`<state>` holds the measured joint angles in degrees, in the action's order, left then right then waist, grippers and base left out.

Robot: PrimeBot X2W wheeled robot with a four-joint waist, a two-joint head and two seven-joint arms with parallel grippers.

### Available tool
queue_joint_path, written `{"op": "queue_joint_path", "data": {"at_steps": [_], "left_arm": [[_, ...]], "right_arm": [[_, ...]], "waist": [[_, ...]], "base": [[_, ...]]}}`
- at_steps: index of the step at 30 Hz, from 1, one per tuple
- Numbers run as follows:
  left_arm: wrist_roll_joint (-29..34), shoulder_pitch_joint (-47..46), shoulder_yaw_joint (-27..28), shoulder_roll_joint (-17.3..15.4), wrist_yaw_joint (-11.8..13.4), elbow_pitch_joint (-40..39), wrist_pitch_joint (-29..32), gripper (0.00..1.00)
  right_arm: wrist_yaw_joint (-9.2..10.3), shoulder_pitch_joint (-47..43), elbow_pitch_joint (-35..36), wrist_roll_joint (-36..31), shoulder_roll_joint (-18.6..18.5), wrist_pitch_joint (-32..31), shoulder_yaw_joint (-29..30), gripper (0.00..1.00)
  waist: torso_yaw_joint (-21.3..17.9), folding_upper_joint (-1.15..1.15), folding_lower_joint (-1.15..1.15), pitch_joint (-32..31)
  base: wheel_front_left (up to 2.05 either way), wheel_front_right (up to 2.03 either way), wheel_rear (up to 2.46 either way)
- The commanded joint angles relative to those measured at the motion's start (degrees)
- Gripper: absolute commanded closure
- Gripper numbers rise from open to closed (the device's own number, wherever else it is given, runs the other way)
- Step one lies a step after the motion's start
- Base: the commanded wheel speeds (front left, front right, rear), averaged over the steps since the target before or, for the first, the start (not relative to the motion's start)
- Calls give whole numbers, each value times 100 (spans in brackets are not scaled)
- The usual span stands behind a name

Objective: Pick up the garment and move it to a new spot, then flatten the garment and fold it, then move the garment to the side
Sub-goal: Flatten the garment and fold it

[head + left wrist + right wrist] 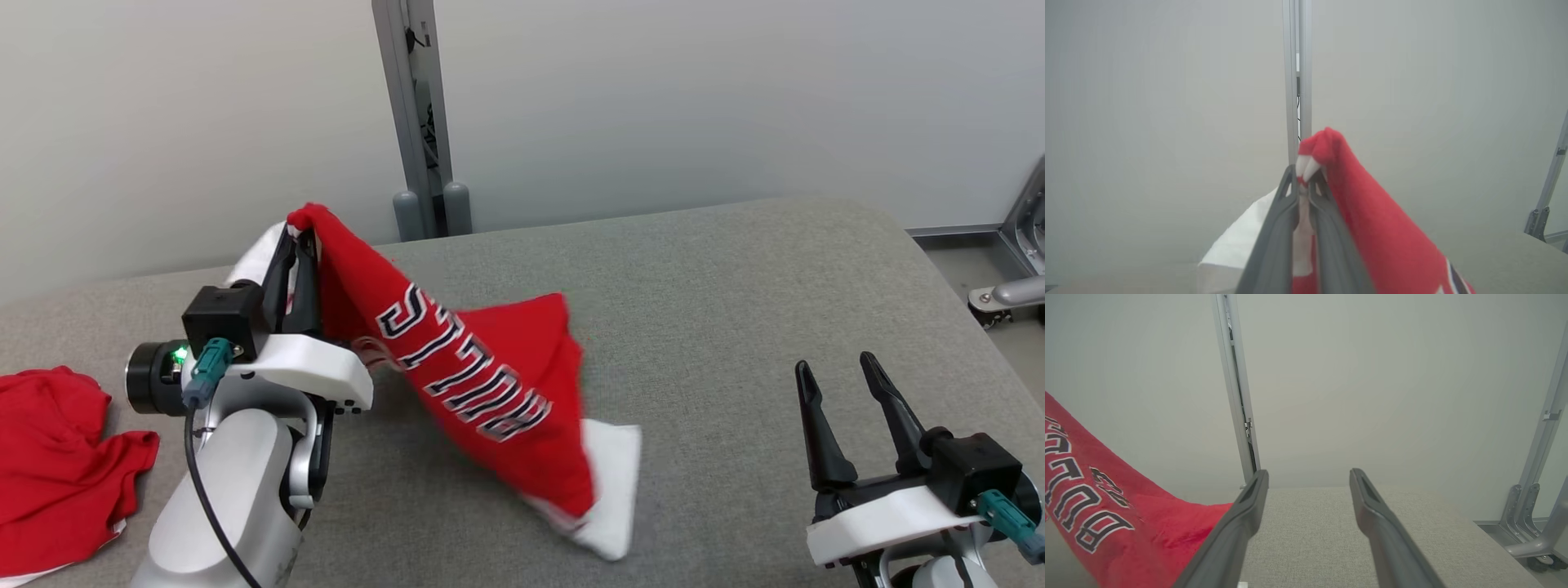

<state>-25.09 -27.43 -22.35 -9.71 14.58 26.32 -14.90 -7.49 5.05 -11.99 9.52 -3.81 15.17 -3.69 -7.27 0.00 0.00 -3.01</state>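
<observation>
Left tool point(295, 238) clamped on the red garment point(482, 384) at its top corner, high over the far left part of the surface point(735, 286); cloth slanting down toward the middle, white end touching the surface. Right tool point(837, 365) spread wide, holding nothing, near the front right corner. Second red cloth point(57, 465) at the left edge.

Pale forearms point(237, 490); white wrist brackets point(310, 363); long dark gripper fingers point(820, 433); teal cable plugs point(208, 367); green light point(180, 355).

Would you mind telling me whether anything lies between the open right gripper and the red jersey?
Nothing visible does: just the grey table lies between the right gripper and the jersey, which the left gripper holds up.
</observation>
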Motion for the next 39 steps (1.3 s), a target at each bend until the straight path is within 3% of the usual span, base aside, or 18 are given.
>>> {"op": "queue_joint_path", "data": {"at_steps": [1,5,9,13,18,19,20,24,29,39], "left_arm": [[151,91,143,31,-53,-142,-17,100],[412,143,331,46,-269,-128,-17,100],[548,-85,309,20,-473,497,-17,100],[646,-604,261,-64,-648,1696,-17,100],[673,-1156,301,-225,-550,3102,121,100],[716,-1210,282,-262,-492,3366,190,47],[709,-1229,230,-238,-559,3632,335,0],[698,-1292,147,-219,-663,4310,613,0],[591,-1180,138,-125,-833,4581,683,0],[507,-1430,220,-156,-775,4341,24,0]], "right_arm": [[-1,-30,-17,-48,2,14,35,0],[-1,-12,-57,-64,40,14,59,0],[-1,45,-90,-44,63,14,1,0],[-1,153,-110,3,73,14,-125,0],[-1,282,-169,56,71,14,-305,0],[-1,301,-179,60,72,14,-344,0],[-1,321,-195,60,74,14,-365,0],[-1,381,-255,116,76,14,-447,0],[-1,374,-254,-144,65,14,-437,0],[-1,300,-165,-169,73,14,-102,0]], "waist": [[-16,0,0,-34],[-74,0,0,-73],[-183,0,0,-62],[-361,0,0,44],[-598,0,0,187],[-640,0,0,211],[-676,0,0,231],[-743,0,0,282],[-670,0,0,280],[6,0,0,83]], "base": [[0,0,0],[0,0,0],[0,0,0],[0,0,0],[0,0,0],[0,0,0],[0,0,0],[0,0,0],[0,0,0],[0,0,0]]}}
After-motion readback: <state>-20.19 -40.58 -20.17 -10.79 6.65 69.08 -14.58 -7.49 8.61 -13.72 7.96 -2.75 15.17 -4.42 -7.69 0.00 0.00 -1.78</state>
